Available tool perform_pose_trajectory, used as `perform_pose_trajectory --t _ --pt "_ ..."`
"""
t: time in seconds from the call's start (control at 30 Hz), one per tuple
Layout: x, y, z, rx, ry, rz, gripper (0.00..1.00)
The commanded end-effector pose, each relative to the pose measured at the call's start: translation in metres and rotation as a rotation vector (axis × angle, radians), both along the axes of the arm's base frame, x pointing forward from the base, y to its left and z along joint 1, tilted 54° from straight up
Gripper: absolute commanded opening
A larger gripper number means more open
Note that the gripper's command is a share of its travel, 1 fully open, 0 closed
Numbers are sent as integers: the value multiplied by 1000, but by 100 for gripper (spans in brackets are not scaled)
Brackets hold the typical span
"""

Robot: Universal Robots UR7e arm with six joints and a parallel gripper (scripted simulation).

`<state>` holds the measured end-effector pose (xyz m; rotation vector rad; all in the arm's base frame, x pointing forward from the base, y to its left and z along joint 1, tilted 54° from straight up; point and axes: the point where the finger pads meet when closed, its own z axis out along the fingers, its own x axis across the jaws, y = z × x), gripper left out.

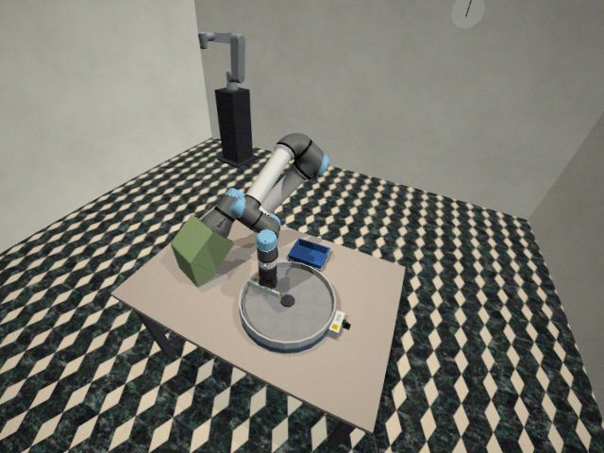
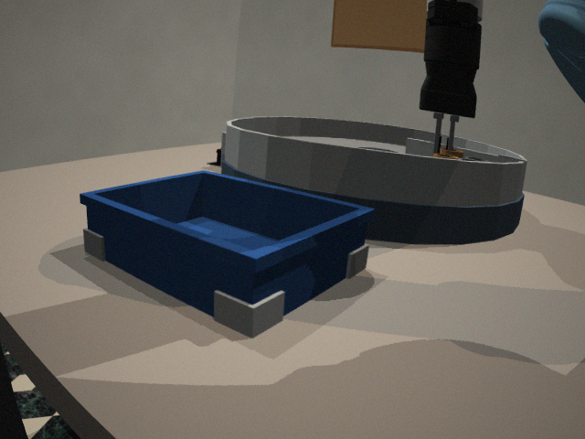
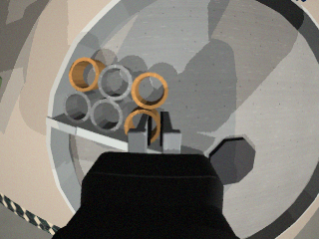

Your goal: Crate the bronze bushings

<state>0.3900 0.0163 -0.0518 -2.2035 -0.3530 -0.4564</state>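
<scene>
My gripper (image 3: 156, 121) (image 2: 444, 149) (image 1: 267, 283) points straight down inside the grey turning table (image 1: 293, 336) (image 2: 354, 165) (image 3: 219, 60), near its back left rim. It is open around the wall of a bronze bushing (image 3: 143, 112) (image 2: 452, 154), low over the table's disc. Two more bronze bushings (image 3: 151, 90) (image 3: 87, 74) and three steel bushings (image 3: 116, 82) (image 3: 107, 115) (image 3: 76, 108) stand in a cluster beside it, against a thin grey fence (image 3: 74, 126). The blue crate (image 1: 309, 252) (image 2: 188, 264) stands behind the turning table, with nothing in it that I can see.
A big green block (image 1: 200, 248) sits on the table left of the arm. A dark hub (image 1: 286, 300) (image 3: 233, 159) marks the turning table's middle. A small switch box (image 1: 340, 326) is fixed at its right side. Grey corner blocks (image 2: 248, 309) hold the crate.
</scene>
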Motion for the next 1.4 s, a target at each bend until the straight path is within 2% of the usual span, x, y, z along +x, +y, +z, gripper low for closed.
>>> perform_pose_trajectory --t 0.0,1.37 --pt "0 -2 1 -1 -1 -1 0" --pt "-3 -14 10 -1 -1 -1 0"
